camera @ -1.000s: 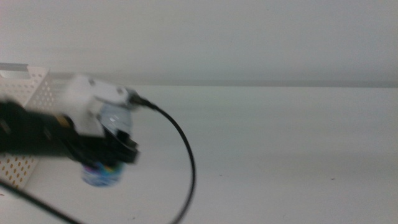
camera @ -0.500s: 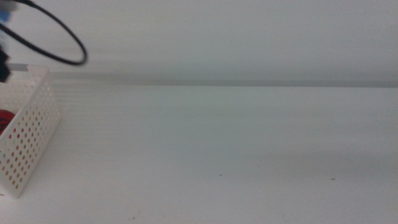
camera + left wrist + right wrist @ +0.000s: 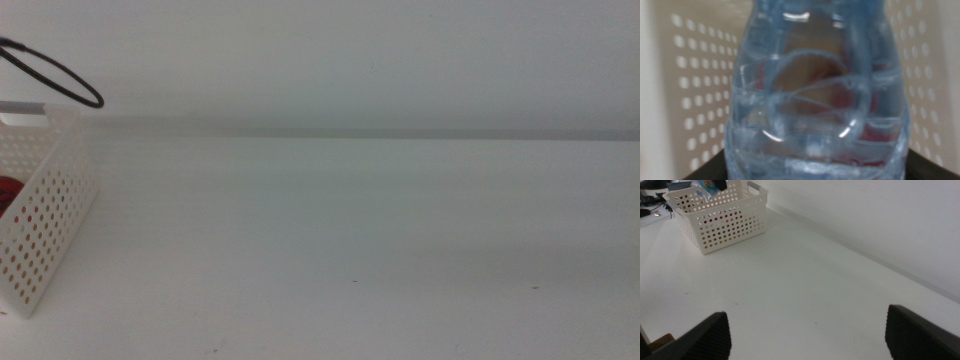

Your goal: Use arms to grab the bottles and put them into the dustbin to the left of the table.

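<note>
The white perforated dustbin [image 3: 45, 215] is sitting at the far left end of the white table [image 3: 380, 250], and everything else is being placed into it. In the left wrist view the clear water bottle [image 3: 815, 95] is filling almost the whole picture, hanging over the basket's interior with the holed walls showing on both sides of it and something red, most likely the soda can [image 3: 875, 132], glimmering through the plastic from the basket floor below. The left gripper [image 3: 812, 167] is showing only as dark shapes at the foot of the bottle, and its jaws are pressing against the bottle's sides, gripping it. In the middle view only a loop of black cable [image 3: 60, 80] is arching above the dustbin's rim, while a patch of red [image 3: 8, 190] is peeking over the basket's near wall. The right wrist view is catching the bottle's colourful label [image 3: 705, 189] poised just above the dustbin's opening, with red glowing through the holes. The right gripper [image 3: 807, 330] is waiting well away from the dustbin, over bare tabletop, its two dark jaws standing wide apart with nothing between them.
</note>
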`<action>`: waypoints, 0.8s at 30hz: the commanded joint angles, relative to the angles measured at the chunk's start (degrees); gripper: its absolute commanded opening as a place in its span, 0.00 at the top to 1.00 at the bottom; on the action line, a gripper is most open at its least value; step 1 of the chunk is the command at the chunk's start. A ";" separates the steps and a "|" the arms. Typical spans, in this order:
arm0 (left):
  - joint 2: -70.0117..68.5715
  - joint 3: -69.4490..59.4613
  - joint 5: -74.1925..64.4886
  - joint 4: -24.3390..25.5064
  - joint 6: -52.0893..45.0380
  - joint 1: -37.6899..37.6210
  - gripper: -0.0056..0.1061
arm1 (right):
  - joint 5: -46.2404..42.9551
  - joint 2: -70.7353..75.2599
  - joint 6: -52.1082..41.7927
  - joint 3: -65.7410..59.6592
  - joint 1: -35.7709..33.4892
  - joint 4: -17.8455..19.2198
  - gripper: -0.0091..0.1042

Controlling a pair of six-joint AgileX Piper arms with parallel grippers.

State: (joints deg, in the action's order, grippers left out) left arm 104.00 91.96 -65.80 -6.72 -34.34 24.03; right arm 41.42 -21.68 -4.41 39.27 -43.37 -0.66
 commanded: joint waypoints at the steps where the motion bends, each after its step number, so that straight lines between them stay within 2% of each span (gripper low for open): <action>1: 1.29 0.90 -0.30 -0.62 -0.20 0.01 0.97 | -0.45 0.15 -0.53 -0.18 0.01 0.05 0.20; 10: 4.02 0.82 -1.07 0.97 -1.85 0.01 0.96 | -0.45 0.15 -0.53 -0.18 0.01 0.05 0.20; 12: 4.02 0.82 -1.67 1.13 -1.85 0.01 0.92 | -0.45 0.15 -0.53 -0.18 0.01 0.05 0.20; 15: 4.02 0.82 -2.67 0.22 -3.49 -0.12 0.76 | -0.45 0.15 -0.53 -0.18 0.01 0.05 0.20; 22: 3.91 0.82 -3.64 0.83 -3.24 -0.12 0.17 | -0.45 0.15 -0.53 -0.18 0.01 0.05 0.20; 23: 3.66 0.82 -3.92 0.83 -2.85 -0.12 0.11 | -0.45 0.15 -0.53 -0.18 0.01 0.05 0.20; 24: 3.10 0.82 -4.91 0.59 -2.69 -0.12 0.11 | -0.45 0.15 -0.53 -0.18 0.01 0.05 0.20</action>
State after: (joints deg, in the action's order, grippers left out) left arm 108.24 92.48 -69.14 -5.55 -37.61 24.03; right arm 41.42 -21.68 -4.41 39.27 -43.37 -0.66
